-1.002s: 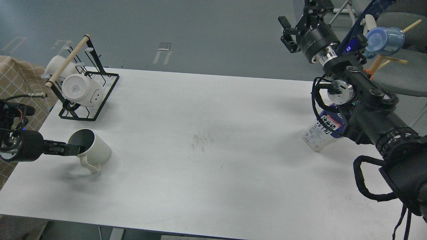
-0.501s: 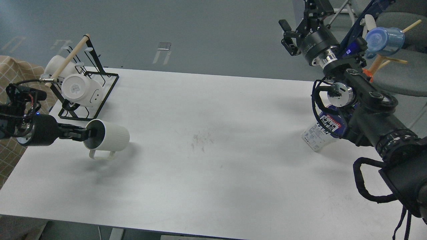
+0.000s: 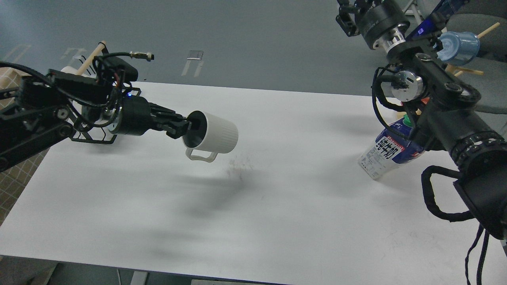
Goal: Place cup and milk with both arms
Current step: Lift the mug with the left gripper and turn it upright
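The ribbed cream-white cup hangs on its side above the white table, mouth toward my left arm, handle pointing down. My left gripper is shut on the cup's rim, one finger inside the dark interior. The milk carton stands tilted at the table's right edge, its dark blue top and green cap partly hidden behind my right arm. My right gripper is raised high above and behind the carton, empty and apart from it. The frame's top edge cuts it off, so its fingers cannot be told apart.
The black rack with smooth white mugs and a wooden bar is mostly hidden behind my left arm at the back left. A blue cup hangs on a wooden stand at the back right. My right forearm crosses over the table's right side.
My left gripper has lifted the cup off the table's left side and carried it right and up toward the middle, tipping it on its side. The right gripper rose higher; the carton stays put.
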Action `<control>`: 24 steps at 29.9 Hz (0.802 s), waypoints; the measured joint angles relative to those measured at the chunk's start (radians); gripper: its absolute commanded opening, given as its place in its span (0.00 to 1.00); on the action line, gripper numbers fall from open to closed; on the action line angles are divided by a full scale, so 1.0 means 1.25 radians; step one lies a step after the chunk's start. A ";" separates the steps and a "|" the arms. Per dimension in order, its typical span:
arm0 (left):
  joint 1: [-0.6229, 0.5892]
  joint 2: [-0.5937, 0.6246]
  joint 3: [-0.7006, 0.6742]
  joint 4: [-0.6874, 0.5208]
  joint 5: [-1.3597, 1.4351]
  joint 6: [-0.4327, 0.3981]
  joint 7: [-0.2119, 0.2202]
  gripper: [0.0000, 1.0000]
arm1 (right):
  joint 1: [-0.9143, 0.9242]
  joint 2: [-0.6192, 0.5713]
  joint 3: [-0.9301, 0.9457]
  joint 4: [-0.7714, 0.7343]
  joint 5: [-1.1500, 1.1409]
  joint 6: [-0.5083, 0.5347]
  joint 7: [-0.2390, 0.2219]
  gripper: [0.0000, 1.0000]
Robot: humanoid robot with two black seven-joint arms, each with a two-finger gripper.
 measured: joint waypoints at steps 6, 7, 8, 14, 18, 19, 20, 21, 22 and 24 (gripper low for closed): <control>-0.049 -0.137 0.020 0.060 0.107 0.000 0.003 0.00 | 0.050 0.000 0.000 -0.003 0.000 -0.002 0.000 1.00; -0.060 -0.157 0.032 0.071 0.125 0.000 0.003 0.00 | 0.053 0.000 0.000 -0.003 0.000 -0.002 0.000 1.00; -0.069 -0.170 0.043 0.079 0.136 0.000 0.003 0.00 | 0.056 0.000 0.000 -0.003 0.000 -0.003 0.000 1.00; -0.174 -0.235 0.217 0.109 0.153 0.000 -0.003 0.00 | 0.057 0.000 0.000 -0.003 0.000 -0.003 0.000 1.00; -0.230 -0.273 0.320 0.120 0.153 0.000 -0.006 0.00 | 0.052 0.000 0.000 -0.001 0.000 -0.002 0.000 1.00; -0.240 -0.288 0.336 0.127 0.153 0.000 -0.006 0.00 | 0.050 0.000 0.000 0.001 0.000 -0.002 0.000 1.00; -0.247 -0.300 0.347 0.135 0.152 0.000 -0.007 0.00 | 0.049 0.000 0.001 0.001 0.000 -0.002 0.000 1.00; -0.251 -0.311 0.353 0.143 0.152 0.000 -0.007 0.00 | 0.047 0.000 0.002 0.002 0.000 -0.002 0.000 1.00; -0.254 -0.324 0.358 0.154 0.152 0.000 -0.007 0.00 | 0.046 0.000 0.002 0.002 0.000 -0.002 0.000 1.00; -0.258 -0.352 0.363 0.181 0.152 0.000 -0.007 0.00 | 0.044 0.000 0.002 0.003 0.000 -0.002 0.000 1.00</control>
